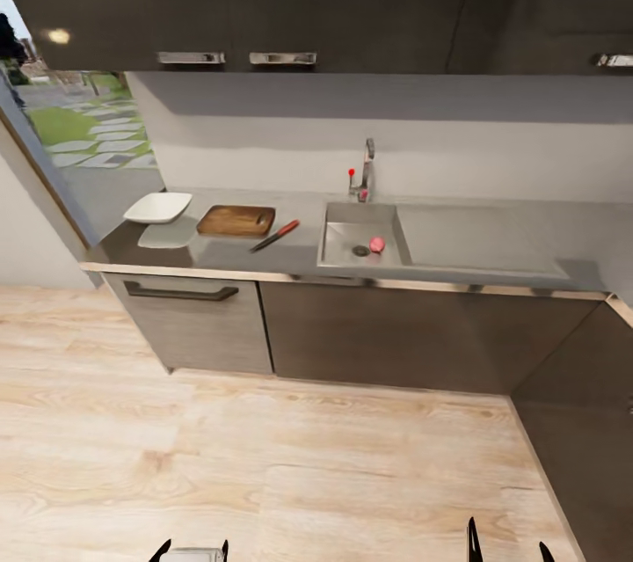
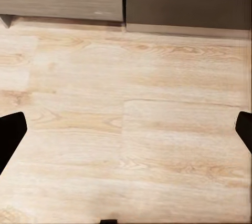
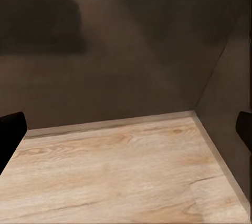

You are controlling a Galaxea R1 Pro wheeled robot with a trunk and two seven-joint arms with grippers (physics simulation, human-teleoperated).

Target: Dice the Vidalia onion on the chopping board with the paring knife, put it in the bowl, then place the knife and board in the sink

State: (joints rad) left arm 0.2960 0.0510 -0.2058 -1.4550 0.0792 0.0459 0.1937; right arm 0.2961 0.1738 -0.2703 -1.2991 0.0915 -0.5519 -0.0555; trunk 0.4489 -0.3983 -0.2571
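You are at the approach step, both claws spread and empty over the floor point(image 2: 131, 129), so next drive closer to the sink point(image 1: 338, 252) and reach the Vidalia onion point(image 1: 377, 244).

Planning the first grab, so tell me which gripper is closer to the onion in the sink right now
Right, though only slightly. The Vidalia onion sits in the sink. The right gripper is low, right of it; the left gripper is farther off, low left. Both are far across the floor.

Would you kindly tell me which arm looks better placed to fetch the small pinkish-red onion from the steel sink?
Probably the right. The small pinkish-red onion in the steel sink lies nearer the right gripper than the left gripper. Both are open, low, far back over the wooden floor.
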